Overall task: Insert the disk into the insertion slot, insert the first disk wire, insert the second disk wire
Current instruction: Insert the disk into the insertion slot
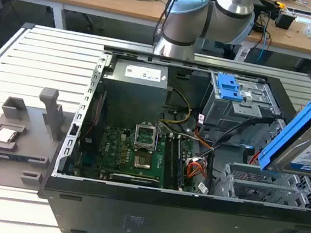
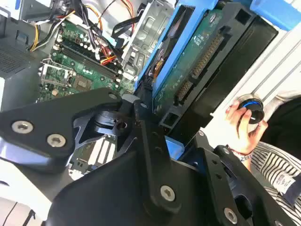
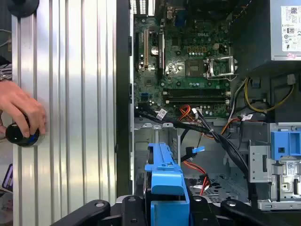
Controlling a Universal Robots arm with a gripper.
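1. The disk (image 1: pixel 309 135) sits at 3 o'clock in the exterior view, raised above the open computer case (image 1: pixel 129 212) and steeply tilted, with its upper end pointing toward 1 o'clock.
2. A bright blue plastic caddy frames the disk. The face turned to the exterior view is silver-grey with a white label. In the second wrist view its other face shows a green circuit board and a row of connector pins.
3. The gripper (image 3: pixel 168 209) is clamped on the disk. In the first wrist view its black fingers (image 3: pixel 133 207) press the blue caddy from both sides.
4. The insertion slot (image 1: pixel 250 186), a silvery cage with perforated walls, lies at 4 o'clock inside the case. The disk's lower corner hangs just above it, and the disk is not in the bay.
5. Orange and black cables (image 1: pixel 196 168) lie loose between the motherboard (image 1: pixel 139 149) and the cage.
6. A grey bay with a blue latch (image 1: pixel 229 86) stands at 1 o'clock in the case.
7. A person's hand (image 3: pixel 21 110) rests on a black knob (image 3: pixel 19 135) beside the slatted metal table (image 1: pixel 34 63).
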